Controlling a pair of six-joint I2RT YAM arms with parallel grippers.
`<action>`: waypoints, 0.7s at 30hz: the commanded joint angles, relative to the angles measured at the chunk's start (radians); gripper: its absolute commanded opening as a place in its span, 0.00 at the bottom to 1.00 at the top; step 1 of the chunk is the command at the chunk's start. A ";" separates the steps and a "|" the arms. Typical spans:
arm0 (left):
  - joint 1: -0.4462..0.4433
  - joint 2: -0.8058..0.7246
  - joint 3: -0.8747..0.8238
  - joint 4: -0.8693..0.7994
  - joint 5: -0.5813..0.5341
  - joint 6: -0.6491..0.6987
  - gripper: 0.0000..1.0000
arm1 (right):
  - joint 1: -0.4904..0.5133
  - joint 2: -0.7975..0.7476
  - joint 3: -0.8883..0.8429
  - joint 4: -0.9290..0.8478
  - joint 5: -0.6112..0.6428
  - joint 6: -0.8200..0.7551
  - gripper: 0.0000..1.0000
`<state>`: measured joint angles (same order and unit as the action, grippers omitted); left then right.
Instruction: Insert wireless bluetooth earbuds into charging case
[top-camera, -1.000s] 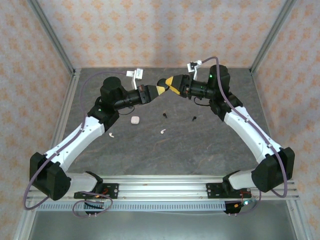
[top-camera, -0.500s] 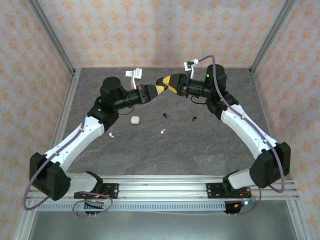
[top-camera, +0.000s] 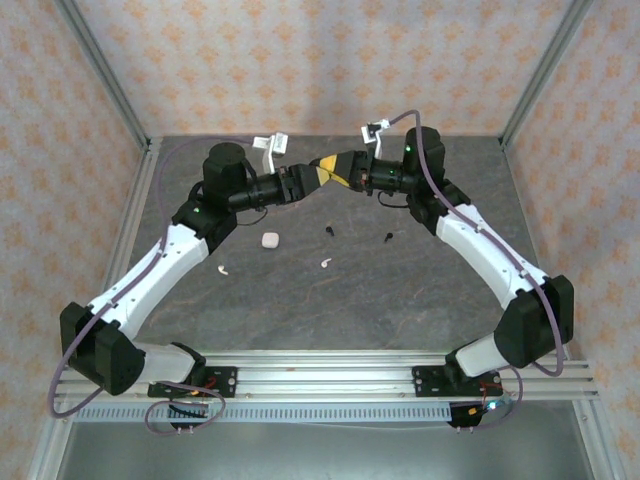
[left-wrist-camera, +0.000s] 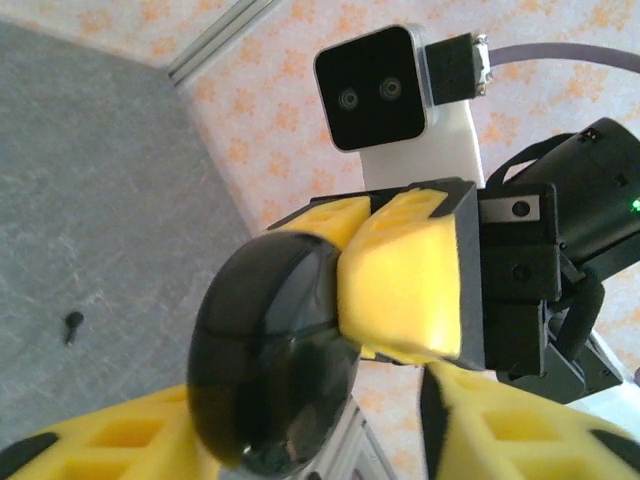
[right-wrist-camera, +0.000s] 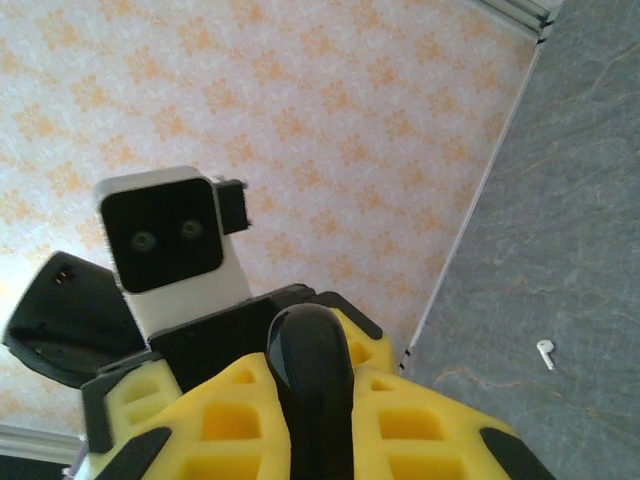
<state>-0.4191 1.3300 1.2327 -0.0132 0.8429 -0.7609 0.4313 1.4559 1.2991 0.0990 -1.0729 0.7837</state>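
black case (left-wrist-camera: 272, 350) now in right pincer (top-camera: 328, 170)

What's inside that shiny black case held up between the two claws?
Its inside is hidden: the black case looks shut, clamped by the right gripper. Two black earbuds lie on the table.

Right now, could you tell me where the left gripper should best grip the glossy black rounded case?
Its free domed end. The glossy black rounded case juts past the yellow pads of the right gripper, which clamp the other end. The left gripper faces that bare end, so it should probably come straight in, clear of those pads.
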 joint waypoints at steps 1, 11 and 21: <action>0.017 -0.014 0.117 -0.198 0.053 0.181 0.57 | 0.006 -0.020 0.094 -0.227 -0.010 -0.224 0.02; 0.086 -0.114 0.234 -0.468 0.180 0.625 0.60 | 0.009 -0.092 0.188 -0.411 -0.012 -0.551 0.04; 0.080 -0.098 0.206 -0.352 0.234 0.561 0.61 | 0.015 -0.141 0.134 -0.217 -0.014 -0.483 0.04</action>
<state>-0.3336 1.2392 1.4834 -0.4957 1.0302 -0.1413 0.4381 1.3422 1.4586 -0.2474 -1.0664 0.2672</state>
